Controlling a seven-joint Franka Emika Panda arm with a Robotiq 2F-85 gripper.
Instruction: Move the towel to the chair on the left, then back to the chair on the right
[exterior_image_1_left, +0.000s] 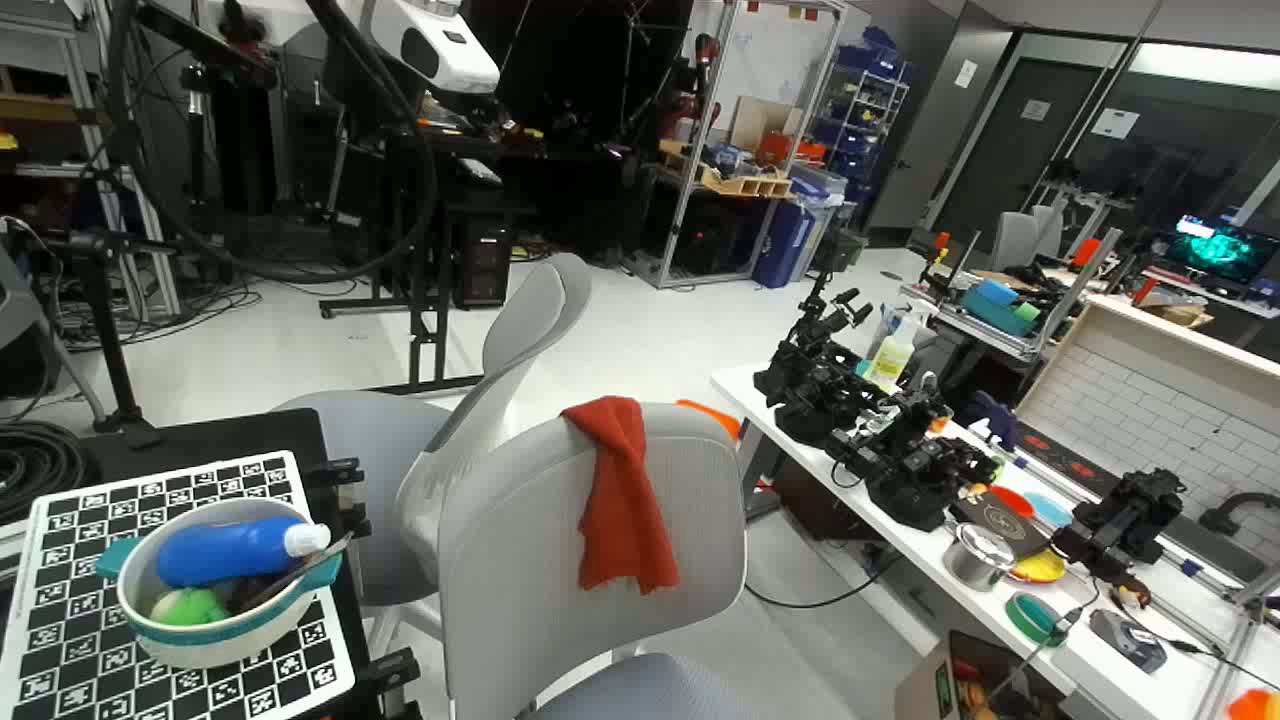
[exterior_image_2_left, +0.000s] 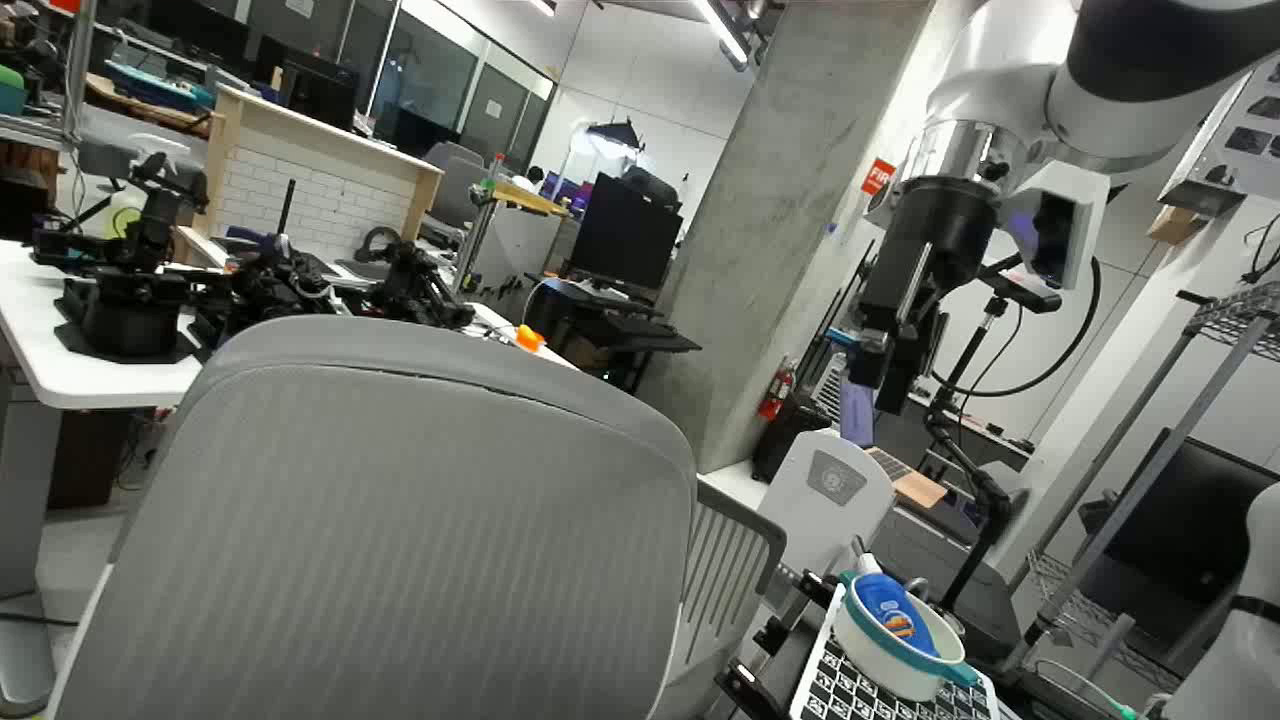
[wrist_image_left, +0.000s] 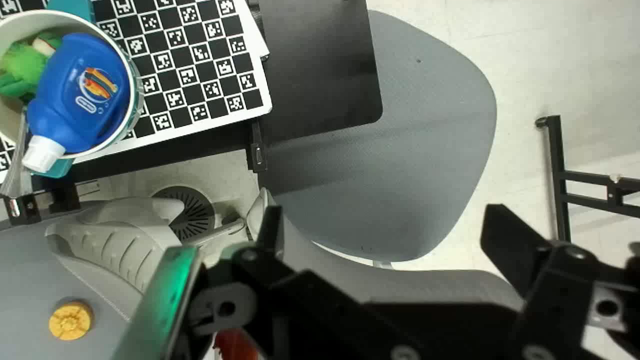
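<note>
Hanging over the top edge of the near gray chair (exterior_image_1_left: 700, 500), the orange-red towel (exterior_image_1_left: 628, 500) falls limp down the backrest, in contact with it, its lower hem ending above the seat. The gripper (wrist_image_left: 386, 235) has its fingers spread wide, gray chair surfaces and pale floor visible between them; its exact position against the near gray chair could not be determined.

As seen in an exterior view, a second gray chair (exterior_image_1_left: 535, 330) stands just left of the near gray chair and partly behind it; whether the two touch cannot be seen. Farther left of it, a black table (exterior_image_1_left: 230, 440) bears a checkered board (exterior_image_1_left: 68, 575). On that board sits a cream pot (exterior_image_1_left: 195, 655) containing a tilted blue bottle (exterior_image_1_left: 235, 550) and a green item (exterior_image_1_left: 190, 607).

Right of the near gray chair and apart from it, a white workbench (exterior_image_1_left: 1165, 695) carries black jointed mechanisms (exterior_image_1_left: 910, 475) and a metal canister (exterior_image_1_left: 978, 558). Well beyond it stand a black upright case (exterior_image_1_left: 484, 265) and a blue bin (exterior_image_1_left: 782, 245).
</note>
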